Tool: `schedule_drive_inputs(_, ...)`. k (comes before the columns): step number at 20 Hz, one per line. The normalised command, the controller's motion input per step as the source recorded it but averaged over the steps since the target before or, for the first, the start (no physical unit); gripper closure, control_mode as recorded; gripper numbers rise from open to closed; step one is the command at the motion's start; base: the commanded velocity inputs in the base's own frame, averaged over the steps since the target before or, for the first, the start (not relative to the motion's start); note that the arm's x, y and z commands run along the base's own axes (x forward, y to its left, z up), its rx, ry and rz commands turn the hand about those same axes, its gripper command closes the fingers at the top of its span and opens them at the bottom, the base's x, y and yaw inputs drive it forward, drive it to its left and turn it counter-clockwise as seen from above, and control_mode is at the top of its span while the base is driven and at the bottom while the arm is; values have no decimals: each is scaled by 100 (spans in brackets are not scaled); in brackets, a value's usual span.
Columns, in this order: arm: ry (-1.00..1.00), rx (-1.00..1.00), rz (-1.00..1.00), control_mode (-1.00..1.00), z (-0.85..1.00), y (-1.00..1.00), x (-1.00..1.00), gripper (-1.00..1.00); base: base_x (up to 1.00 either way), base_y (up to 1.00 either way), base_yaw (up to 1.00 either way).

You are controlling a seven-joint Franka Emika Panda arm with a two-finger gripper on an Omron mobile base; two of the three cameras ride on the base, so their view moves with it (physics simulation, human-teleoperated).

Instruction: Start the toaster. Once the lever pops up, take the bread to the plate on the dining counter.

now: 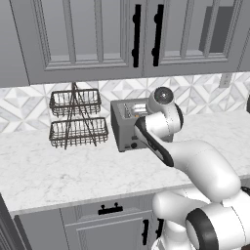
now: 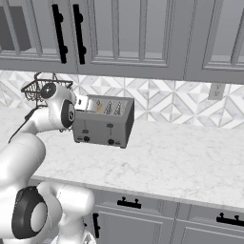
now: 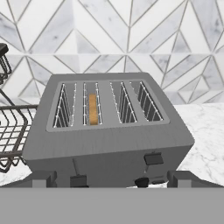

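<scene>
Hand (image 3: pixel 112 181) is hanging wide open, empty; golden-tan bread slice (image 3: pixel 92 109) sitting in the boxy grey brushed-metal toaster (image 3: pixel 109 135) looks light, crumbly; I'm guessing pinch its top edge gently.

Even, bright, diffuse rendered light; no glare or blur; faint soft shadow under toaster (image 2: pixel 102 121); low-resolution, pixelated edges.

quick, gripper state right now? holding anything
Gripper: open, holding nothing, its fingertips spread wide in front of the toaster.
</scene>
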Motion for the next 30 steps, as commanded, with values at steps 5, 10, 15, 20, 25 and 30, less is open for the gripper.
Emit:
schedule_drive_inputs(5,0,0,0,-100,0,0,0,-100,0,0,0)
schedule_drive_inputs(10,0,0,0,-100,0,0,0,-100,0,0,0)
schedule_drive_inputs(15,0,0,0,-100,0,0,0,-100,0,0,0)
schedule_drive_inputs(20,0,0,0,-100,0,0,0,-100,0,0,0)
schedule_drive_inputs(25,0,0,0,-100,0,0,0,-100,0,0,0)
schedule_drive_inputs(30,0,0,0,-100,0,0,0,-100,0,0,0)
